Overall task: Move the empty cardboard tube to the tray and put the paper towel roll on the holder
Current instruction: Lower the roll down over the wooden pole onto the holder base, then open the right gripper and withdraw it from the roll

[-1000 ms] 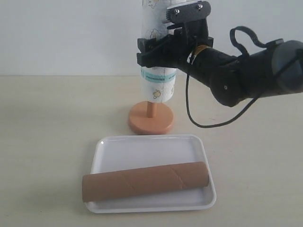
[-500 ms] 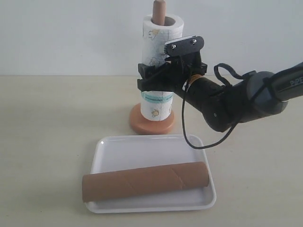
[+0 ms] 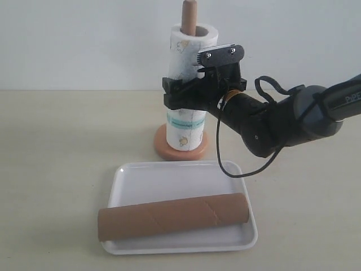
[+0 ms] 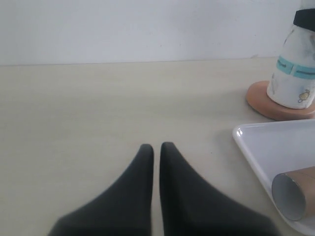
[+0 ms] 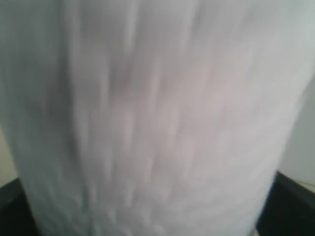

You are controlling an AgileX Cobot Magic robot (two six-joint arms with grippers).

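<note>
Exterior view: paper towel roll [image 3: 188,90] threaded over holder [image 3: 189,17], being released mid-height by right gripper [image 3: 186,96]; empty cardboard tube [image 3: 174,217] laid across tray [image 3: 175,178], already delivered.

Left wrist view: left gripper [image 4: 156,147] pinched closed, empty, parked near the tray.

Right wrist view: filled by blurred white roll; dark fingers [image 5: 290,196] flanking it.

Exterior view front-on and slightly raised over the tray [image 3: 179,176], left wrist view low, sharing tray corner and holder [image 4: 275,105], right wrist view pressed against the paper towel roll [image 5: 157,118].
</note>
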